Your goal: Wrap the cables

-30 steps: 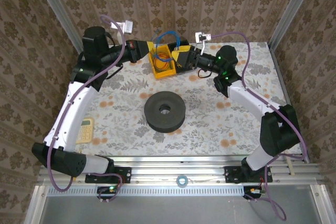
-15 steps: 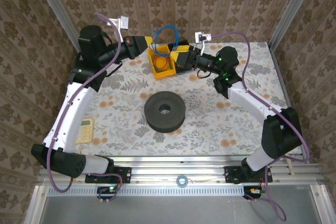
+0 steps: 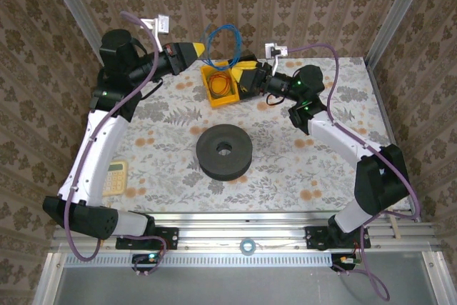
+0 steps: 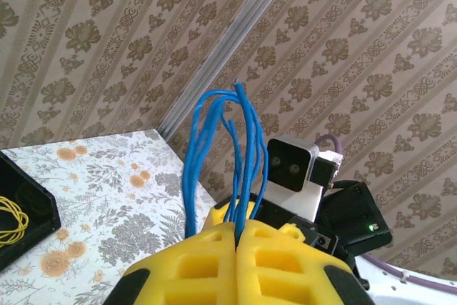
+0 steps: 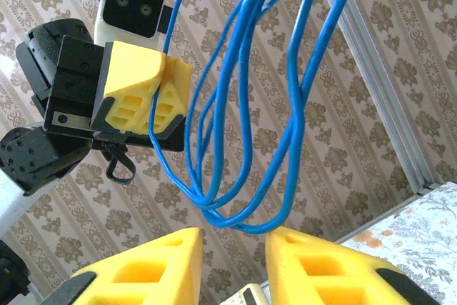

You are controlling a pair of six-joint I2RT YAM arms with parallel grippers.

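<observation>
Left wrist view: left claw [image 4: 237,237] clamped shut on looped thin bright blue cable [image 4: 202,123]. Right claw [image 5: 233,241] part open, empty, loops hanging just above its gap.

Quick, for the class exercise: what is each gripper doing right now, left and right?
Left gripper: shut on the blue cable, holding it above the table.
Right gripper: open, fingers apart at the cable's loops, nothing gripped.
</observation>
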